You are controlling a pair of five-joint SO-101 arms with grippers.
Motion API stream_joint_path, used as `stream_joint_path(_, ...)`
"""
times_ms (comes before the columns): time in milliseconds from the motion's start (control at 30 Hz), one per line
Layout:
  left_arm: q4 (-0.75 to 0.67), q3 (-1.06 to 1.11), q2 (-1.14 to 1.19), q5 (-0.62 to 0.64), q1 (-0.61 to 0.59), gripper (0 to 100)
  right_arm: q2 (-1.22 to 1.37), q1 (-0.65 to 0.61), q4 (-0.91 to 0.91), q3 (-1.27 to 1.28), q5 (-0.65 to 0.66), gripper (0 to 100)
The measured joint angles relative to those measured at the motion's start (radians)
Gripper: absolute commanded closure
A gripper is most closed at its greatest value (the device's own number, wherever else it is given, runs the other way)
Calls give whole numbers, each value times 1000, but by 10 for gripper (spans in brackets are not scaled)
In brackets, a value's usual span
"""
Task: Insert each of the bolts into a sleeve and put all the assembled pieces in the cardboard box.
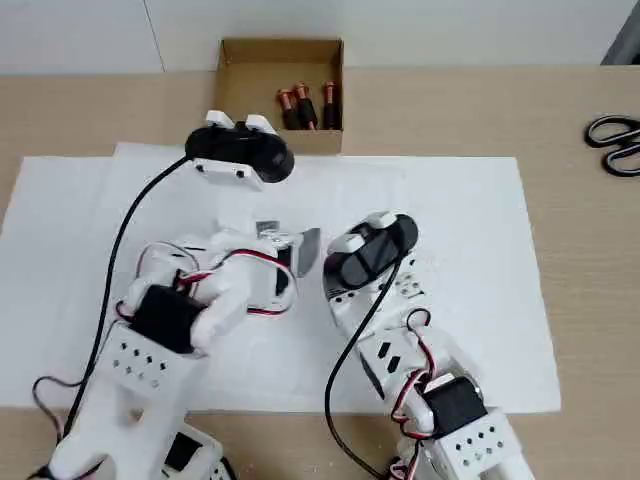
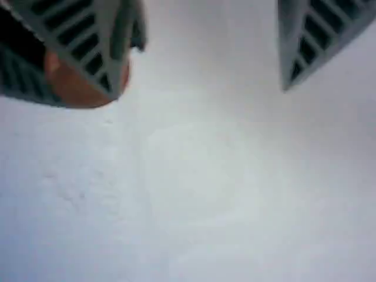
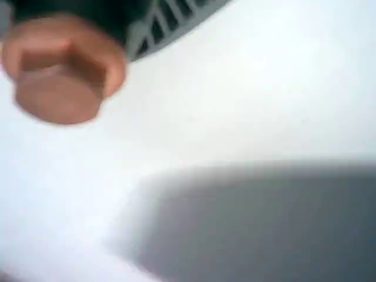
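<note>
A copper-coloured bolt [image 3: 64, 73] hangs close in the right wrist view, hex head toward the camera, with a dark part above it. One grey finger [image 3: 176, 23] of my right gripper presses against it, over the white paper. My right arm's wrist [image 1: 370, 250] stands mid-table and covers that gripper from above. My left gripper [image 2: 202, 82] is open just over the paper, with nothing between its fingers. An orange-brown piece [image 2: 76, 88] shows behind one of its fingers [image 2: 88, 41]. From above, my left gripper [image 1: 290, 247] is just left of the right wrist. The cardboard box [image 1: 232, 75] holds three assembled pieces [image 1: 305, 105].
A white paper sheet [image 1: 470, 300] covers the middle of the wooden table. Scissors [image 1: 615, 142] lie at the far right edge. A black-and-white camera unit [image 1: 240, 153] sits just in front of the box. Black cables run along the left arm.
</note>
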Motion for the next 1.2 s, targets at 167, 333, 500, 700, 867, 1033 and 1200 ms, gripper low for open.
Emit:
stream_joint_path(167,68,-2,-91,-141,-167,830,0,100,3,0,34,995)
stream_joint_path(333,180,-2,-160,-210,-376,830,21,167,152,-84,109,995)
stream_joint_path(500,247,0,-167,-250,-499,830,161,219,285,-307,120,995)
stream_joint_path(700,189,118,-173,-256,-511,830,511,216,296,-671,120,995)
stream_joint_path(867,121,175,-173,-258,-511,830,876,196,281,-1016,120,995)
stream_joint_path(1033,112,180,-173,-259,-511,830,1247,155,140,-1355,120,995)
stream_joint_path(1200,109,180,-173,-258,-511,830,1599,158,-104,-1611,120,995)
